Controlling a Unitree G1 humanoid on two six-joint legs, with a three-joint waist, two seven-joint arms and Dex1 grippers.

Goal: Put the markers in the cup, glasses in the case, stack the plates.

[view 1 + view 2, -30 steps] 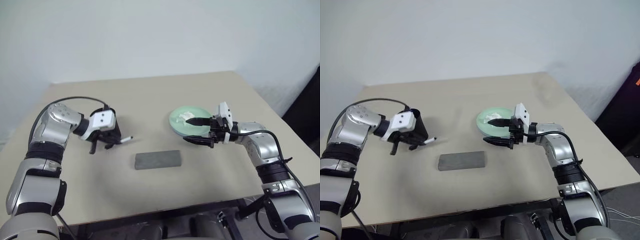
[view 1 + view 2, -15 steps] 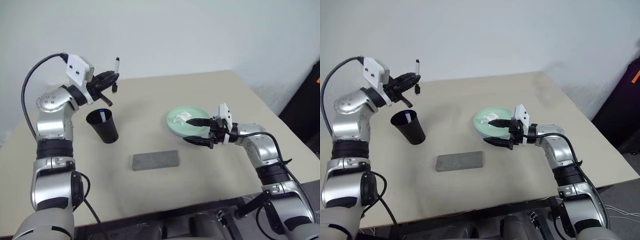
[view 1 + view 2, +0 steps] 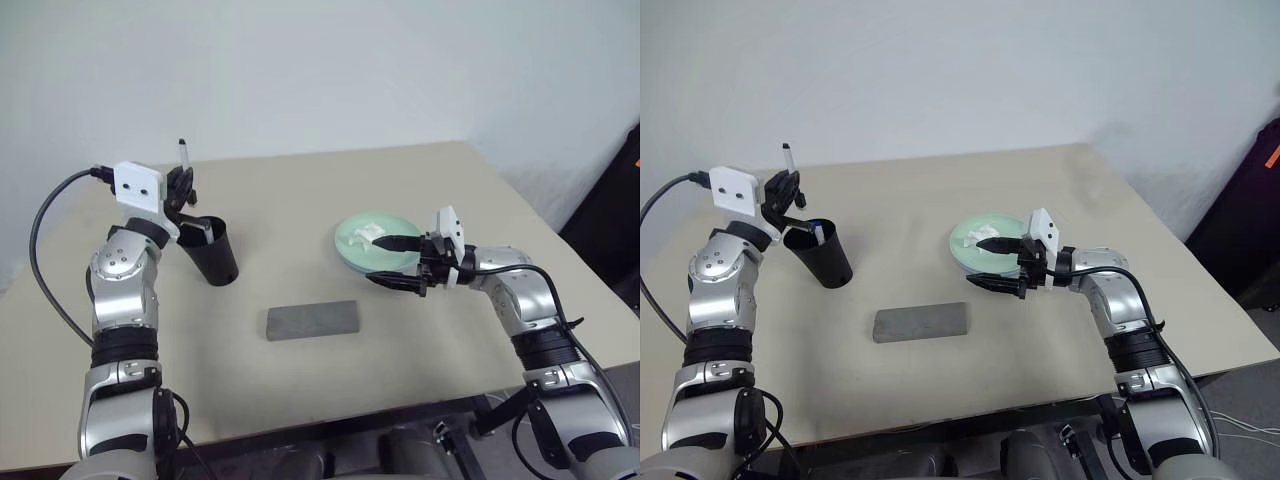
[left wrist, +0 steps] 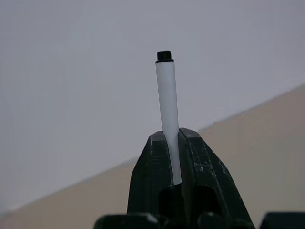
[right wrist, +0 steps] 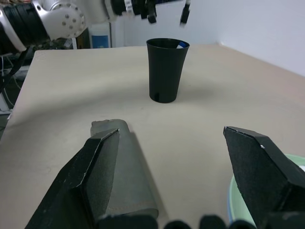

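My left gripper [image 3: 182, 182] is shut on a white marker [image 4: 167, 109] that stands upright with its black cap on top, just above the far left rim of the black cup [image 3: 211, 252]. A blue-tipped marker [image 3: 816, 232] leans inside the cup. The grey case [image 3: 312, 320] lies shut in the middle of the table. My right gripper [image 3: 392, 263] hangs open, pointing left over the near edge of the mint green plate [image 3: 352, 252], holding nothing. The glasses are out of view.
A crumpled white scrap [image 3: 368, 232] lies on the plate. The beige table [image 3: 300, 190] meets a pale wall at the back, and its right edge drops off beyond my right arm.
My left gripper has lifted the marker off the table, swung it high, then come down beside the cup's rim with the marker turned upright. The cup now shows. The right arm has kept still.
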